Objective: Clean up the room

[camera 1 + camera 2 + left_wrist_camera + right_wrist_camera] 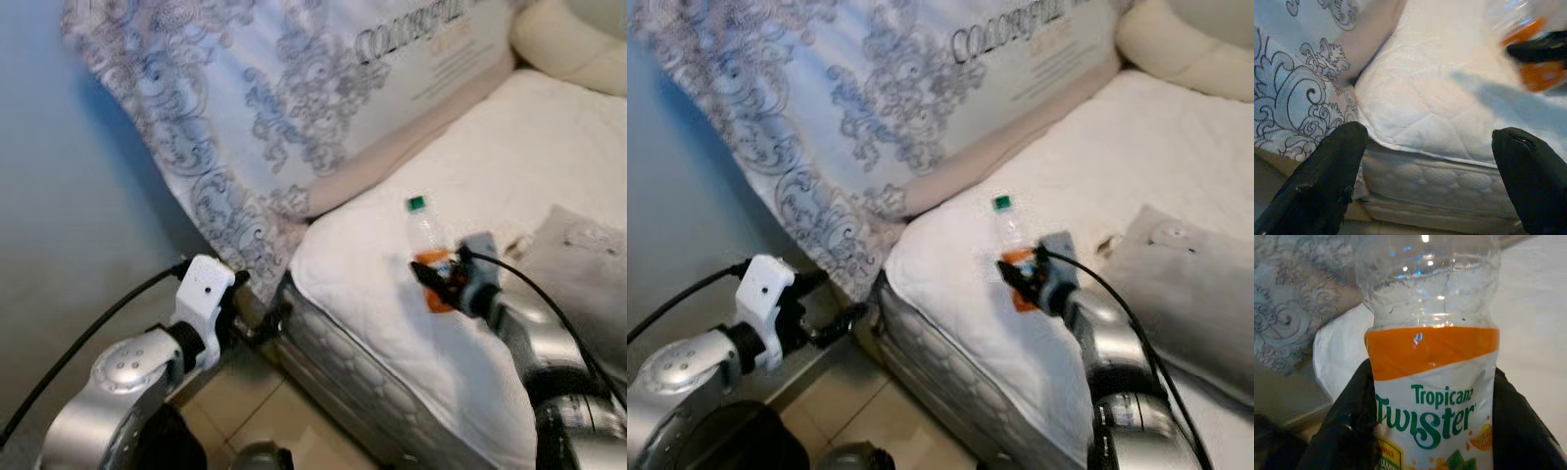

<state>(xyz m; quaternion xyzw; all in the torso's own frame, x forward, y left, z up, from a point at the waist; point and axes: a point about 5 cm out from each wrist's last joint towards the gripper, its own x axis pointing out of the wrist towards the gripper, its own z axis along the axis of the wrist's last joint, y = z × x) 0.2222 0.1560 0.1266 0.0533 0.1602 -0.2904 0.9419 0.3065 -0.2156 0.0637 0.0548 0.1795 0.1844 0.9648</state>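
A clear plastic bottle (429, 253) with a green cap and an orange Tropicana Twister label (1434, 391) is held upright above the white mattress (392, 323). My right gripper (443, 282) is shut on the bottle at its label, one black finger (1347, 431) on each side. Down by the mattress corner, low on the left, my left gripper (263, 318) stands open, its two fingers (1327, 181) wide apart with nothing between them. The wrist view of that arm looks across the mattress edge toward the bottle (1533, 54).
A large patterned white-and-grey cloth cover hangs over the headboard by the blue wall (69, 225) behind the mattress. A grey folded cloth (578, 264) lies on the bed at right, a cream cushion (568, 39) at the far corner. Tiled floor (255, 411) shows below.
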